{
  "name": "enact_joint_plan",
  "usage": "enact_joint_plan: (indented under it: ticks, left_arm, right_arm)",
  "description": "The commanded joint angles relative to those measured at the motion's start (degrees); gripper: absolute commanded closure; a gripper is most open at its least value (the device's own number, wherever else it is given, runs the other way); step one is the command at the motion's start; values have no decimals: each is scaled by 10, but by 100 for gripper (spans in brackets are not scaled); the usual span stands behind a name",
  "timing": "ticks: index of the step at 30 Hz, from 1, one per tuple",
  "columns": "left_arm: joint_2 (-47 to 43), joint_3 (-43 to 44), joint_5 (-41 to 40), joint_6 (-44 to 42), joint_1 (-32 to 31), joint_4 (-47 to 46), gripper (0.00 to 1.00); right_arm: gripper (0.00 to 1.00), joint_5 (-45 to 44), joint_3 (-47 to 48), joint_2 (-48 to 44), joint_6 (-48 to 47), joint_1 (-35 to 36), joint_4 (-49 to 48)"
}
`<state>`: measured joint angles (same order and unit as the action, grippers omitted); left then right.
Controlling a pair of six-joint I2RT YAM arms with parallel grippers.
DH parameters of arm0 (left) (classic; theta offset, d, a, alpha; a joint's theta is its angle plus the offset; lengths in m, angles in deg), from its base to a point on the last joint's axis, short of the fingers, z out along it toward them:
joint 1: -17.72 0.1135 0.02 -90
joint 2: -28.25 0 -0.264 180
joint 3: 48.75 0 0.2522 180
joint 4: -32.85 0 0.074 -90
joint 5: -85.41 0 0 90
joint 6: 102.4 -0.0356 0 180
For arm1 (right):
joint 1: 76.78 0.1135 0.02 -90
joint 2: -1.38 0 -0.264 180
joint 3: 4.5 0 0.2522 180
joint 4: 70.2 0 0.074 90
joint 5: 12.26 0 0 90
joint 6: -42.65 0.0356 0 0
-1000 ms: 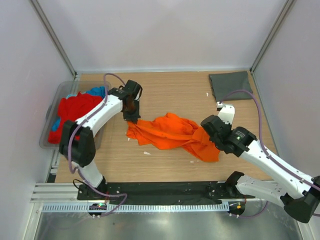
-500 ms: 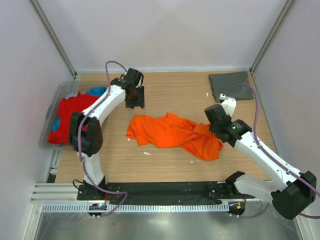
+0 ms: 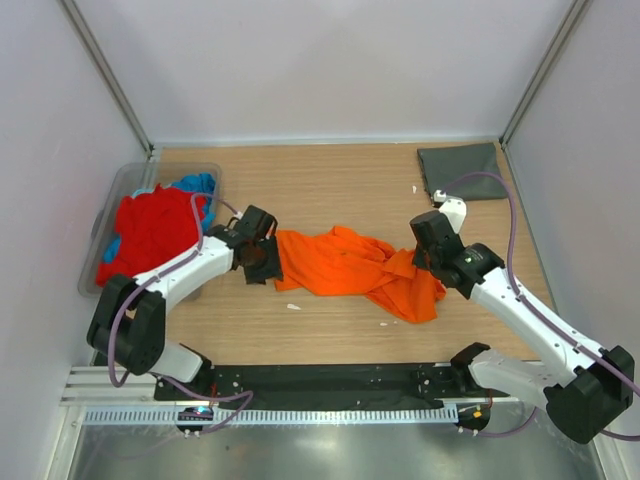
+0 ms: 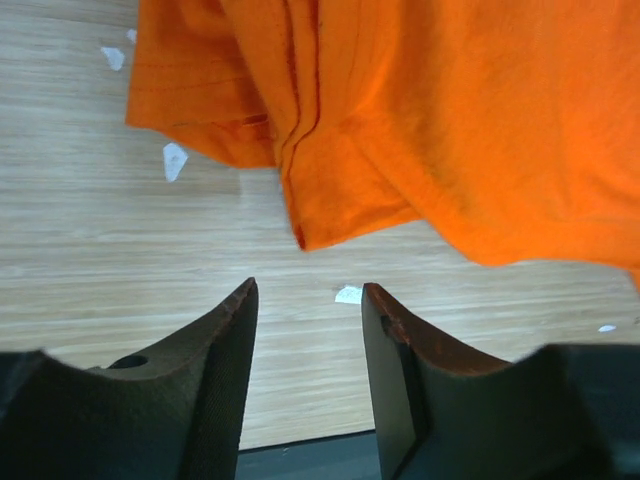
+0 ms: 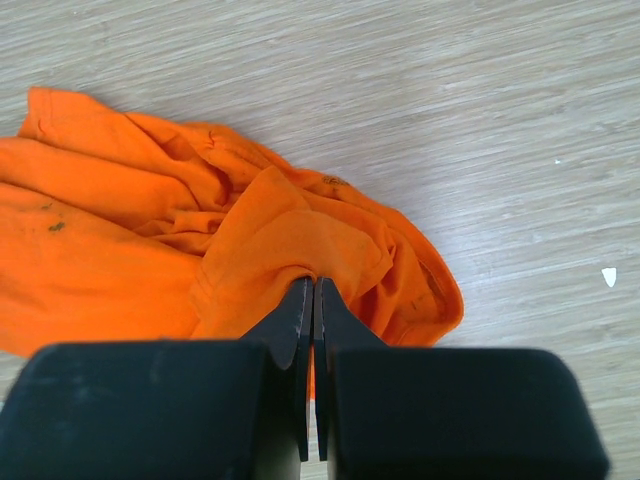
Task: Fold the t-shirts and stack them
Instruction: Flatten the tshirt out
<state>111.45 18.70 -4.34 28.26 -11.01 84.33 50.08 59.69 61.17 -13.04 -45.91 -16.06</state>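
The right gripper pinches the orange t-shirt at its 3 o'clock end, seemingly anchoring it, while the left gripper hovers, fingers apart, at the 9 o'clock hem.

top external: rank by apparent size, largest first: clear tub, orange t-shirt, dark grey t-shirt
1. clear tub and orange t-shirt: footprints look about alike, the tub perhaps slightly larger; too close to rank.
2. dark grey t-shirt: clearly the smallest, lying flat and compact at the far right corner.
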Motion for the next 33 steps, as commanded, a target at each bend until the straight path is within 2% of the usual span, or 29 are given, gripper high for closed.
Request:
enact_joint_plan:
  ticks: [1, 4, 5, 6, 9, 11, 14, 18, 29, 33]
  left_arm:
    - [18, -14, 17, 100, -1, -67, 50]
    - [0, -70, 24, 186, -6, -125, 50]
    - [-22, -81, 9, 246, -10, -140, 50]
    - [-29, -89, 1, 270, -19, -147, 50]
    - [-30, -72, -45, 360, -26, -114, 49]
    - [-6, -38, -50, 414, -26, -50, 51]
    - [11, -11, -67, 449, -30, 9, 52]
    - [-4, -42, -97, 546, -41, 0, 52]
    - [20, -54, -139, 595, -56, -24, 53]
    - [48, -65, -126, 606, -58, -54, 53]
  right_arm:
    - [99, 16, -3, -16, -3, -3, -26]
    - [99, 20, -6, -21, 1, -2, -27]
    - [99, 23, -9, -24, 2, -2, -28]
    - [99, 23, -11, -26, 2, -2, -33]
    - [99, 23, -20, -35, 4, -2, -38]
    - [99, 21, -22, -39, 4, -2, -37]
    - [99, 20, -24, -42, 2, -2, -37]
    - [99, 25, -24, -45, 2, -2, -42]
    - [99, 30, -27, -52, 3, -2, -41]
    - [99, 32, -28, -53, 3, -3, -40]
